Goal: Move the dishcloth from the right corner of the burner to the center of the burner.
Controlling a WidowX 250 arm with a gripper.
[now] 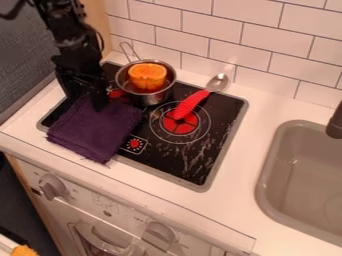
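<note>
The black gripper (93, 97) hangs down at the upper left, right over the back part of the purple dishcloth (93, 129). The cloth lies spread over the left front of the black stove top (207, 162), and its front corner overlaps the stove's front rim. Part of its back edge is hidden behind the gripper. Whether the gripper holds any of the cloth cannot be told. To the cloth's right is the ringed burner (180, 135) with a red centre.
A metal pot (159, 95) with an orange item (147, 76) in it stands at the back of the stove, close to the gripper. A red-handled spoon (192, 104) lies partly over the ringed burner. The sink (267, 175) is at the right, the tiled wall behind.
</note>
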